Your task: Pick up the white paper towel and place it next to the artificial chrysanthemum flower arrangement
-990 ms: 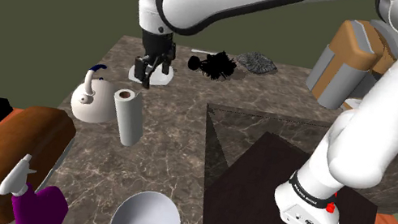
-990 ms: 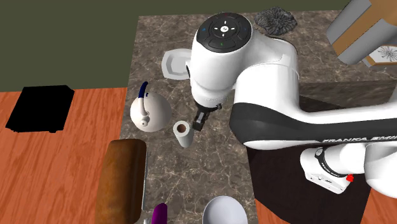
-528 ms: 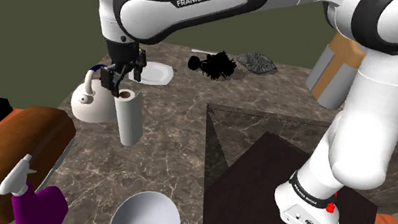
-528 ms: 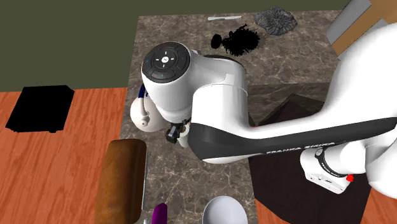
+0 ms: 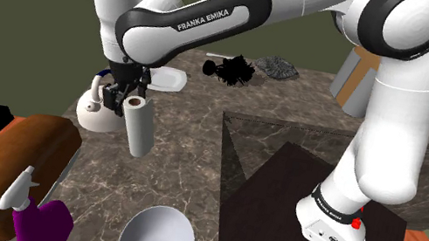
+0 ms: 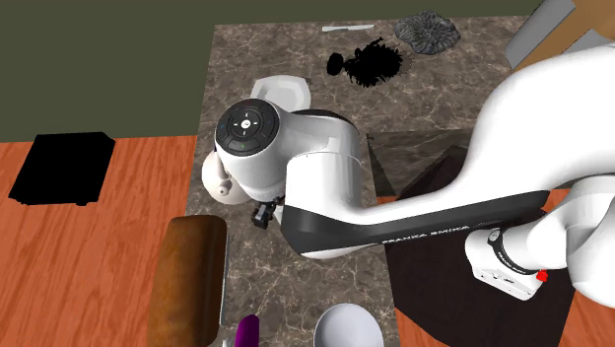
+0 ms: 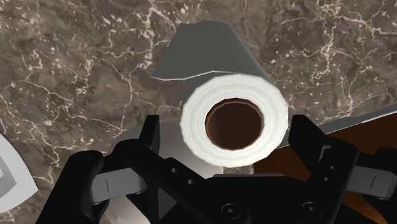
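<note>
The white paper towel roll (image 5: 139, 127) stands upright on the marbled counter (image 5: 181, 150), its brown core (image 7: 233, 123) facing the wrist camera. My gripper (image 5: 124, 96) hangs just above the roll's top, open. In the wrist view the two black fingers (image 7: 151, 135) stand on either side of the roll (image 7: 232, 121) without clasping it. The chrysanthemum arrangement (image 5: 231, 70) is drawn black and lies near the counter's far edge, also seen from above as a black flower arrangement (image 6: 367, 64). In the second exterior view the arm covers the roll.
A white kettle (image 5: 92, 110) stands right beside the roll, toward the shoulder view's left. A white plate (image 5: 169, 80) lies behind it. A bread loaf (image 5: 6, 169), a purple object (image 5: 41, 225) and a white bowl (image 5: 157, 237) sit near the front. A grey lump (image 5: 277, 66) lies beyond the flowers.
The arm has swung from over the plate toward the shoulder view's left and come down over the paper towel roll. The fingers have stayed open.
</note>
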Robot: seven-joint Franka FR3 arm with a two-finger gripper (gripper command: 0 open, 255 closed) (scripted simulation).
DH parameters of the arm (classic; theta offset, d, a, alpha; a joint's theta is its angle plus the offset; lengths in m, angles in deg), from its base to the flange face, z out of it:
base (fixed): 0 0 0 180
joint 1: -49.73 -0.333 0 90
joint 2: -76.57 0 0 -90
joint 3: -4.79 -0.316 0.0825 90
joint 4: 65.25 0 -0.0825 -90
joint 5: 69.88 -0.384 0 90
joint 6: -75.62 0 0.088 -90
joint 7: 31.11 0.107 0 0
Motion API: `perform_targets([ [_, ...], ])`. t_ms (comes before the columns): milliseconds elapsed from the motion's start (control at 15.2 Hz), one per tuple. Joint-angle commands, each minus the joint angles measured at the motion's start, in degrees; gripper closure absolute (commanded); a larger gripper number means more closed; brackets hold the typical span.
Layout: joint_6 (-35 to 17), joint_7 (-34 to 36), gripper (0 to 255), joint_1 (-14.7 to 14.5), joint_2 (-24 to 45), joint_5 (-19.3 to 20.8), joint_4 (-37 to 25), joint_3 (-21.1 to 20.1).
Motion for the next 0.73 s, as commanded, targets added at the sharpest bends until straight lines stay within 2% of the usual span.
perform_targets([
  [0,-0.8,0.1,0,0.0,0.3,0.2,0.5,0.1],
  [462,-0.8,0.1,0,0.0,0.3,0.2,0.4,0.1],
  [528,-0.8,0.1,255,0.0,0.3,0.2,0.4,0.1],
  [660,-0.8,0.1,255,0.0,0.3,0.2,0.5,0.1],
])
